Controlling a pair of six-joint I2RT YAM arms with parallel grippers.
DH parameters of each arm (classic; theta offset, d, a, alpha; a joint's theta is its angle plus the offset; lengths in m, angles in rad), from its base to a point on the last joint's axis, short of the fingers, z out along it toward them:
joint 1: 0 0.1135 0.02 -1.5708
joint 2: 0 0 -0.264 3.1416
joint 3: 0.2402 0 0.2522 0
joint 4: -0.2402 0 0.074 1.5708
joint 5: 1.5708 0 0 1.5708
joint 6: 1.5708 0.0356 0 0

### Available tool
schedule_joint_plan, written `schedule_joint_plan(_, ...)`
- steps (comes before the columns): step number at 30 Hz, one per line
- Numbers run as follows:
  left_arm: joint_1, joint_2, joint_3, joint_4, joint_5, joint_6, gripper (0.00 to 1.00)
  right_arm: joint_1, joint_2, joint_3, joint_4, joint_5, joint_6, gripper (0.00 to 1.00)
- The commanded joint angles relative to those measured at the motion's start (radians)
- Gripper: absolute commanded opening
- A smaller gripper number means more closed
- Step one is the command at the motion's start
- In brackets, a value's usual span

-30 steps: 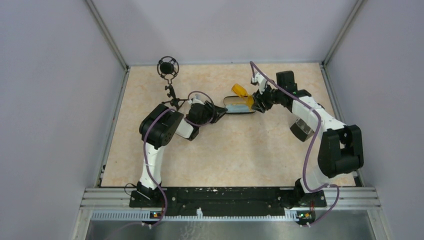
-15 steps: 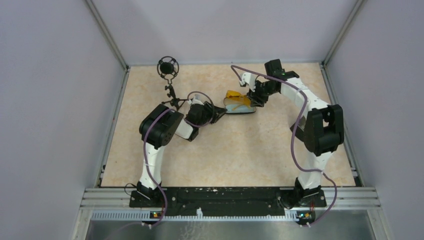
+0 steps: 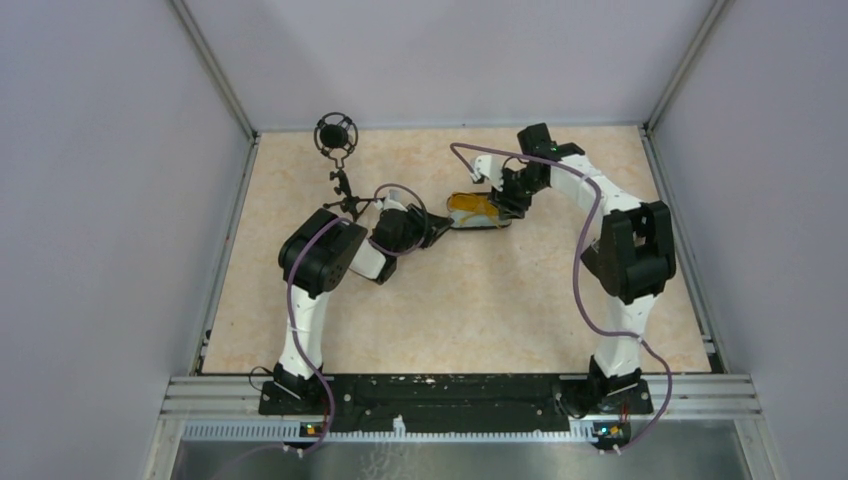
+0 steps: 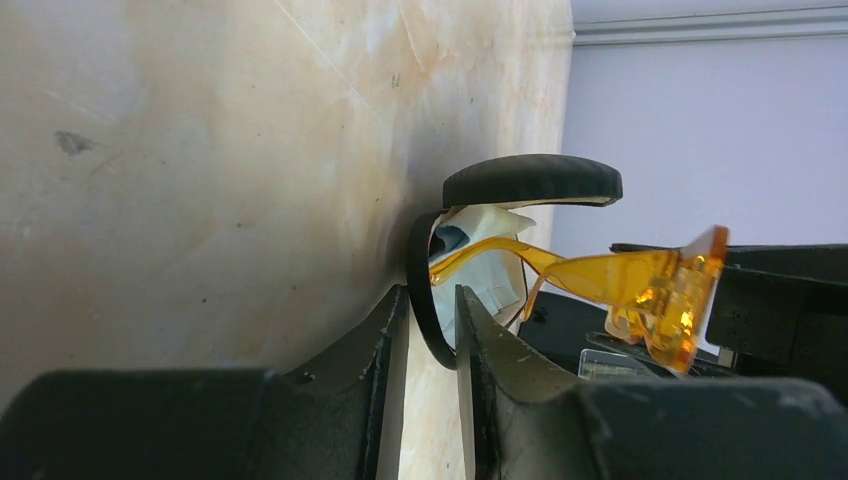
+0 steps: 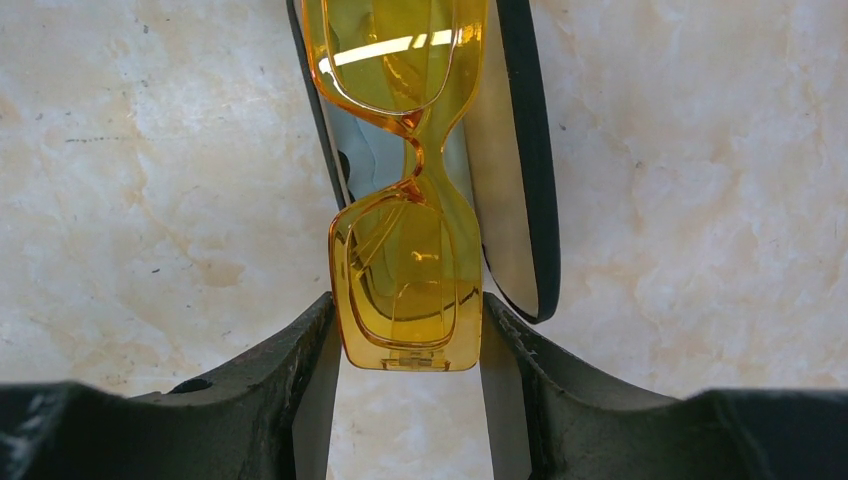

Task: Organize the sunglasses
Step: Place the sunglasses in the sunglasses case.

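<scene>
Right wrist view shows you the right gripper [image 5: 405, 335] clamped on one lens end of the sunglasses [image 5: 405, 240]. They hang low over the open black case [image 5: 525, 170], midway across the tabletop [image 3: 500, 300] toward its far edge. The left gripper [image 4: 430, 325] is closing on the case's left-end rim. Release now and the frame, sitting off-centre, could catch the rim and tip out. A second ago the glasses rode higher, tilted above the case's right end.
</scene>
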Motion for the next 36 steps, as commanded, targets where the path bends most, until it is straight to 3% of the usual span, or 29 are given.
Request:
schedule_joint_plan(1, -0.003, -0.008, -0.015, 0.082, -0.005, 0.003, 0.29, 0.017, 0.051, 0.081, -0.025, 0.009, -0.022, 0.05)
schedule_joint_plan(18, -0.003, 0.010, -0.024, 0.123, -0.009, 0.017, 0.26, 0.049, 0.215, 0.270, -0.197, 0.046, -0.160, 0.05)
schedule_joint_plan(27, -0.002, 0.010, -0.032, 0.135, -0.013, 0.020, 0.25, 0.050, 0.236, 0.272, -0.268, 0.041, -0.270, 0.05)
schedule_joint_plan(36, -0.002, 0.014, -0.041, 0.149, -0.018, 0.017, 0.24, 0.052, 0.251, 0.266, -0.248, 0.044, -0.276, 0.06)
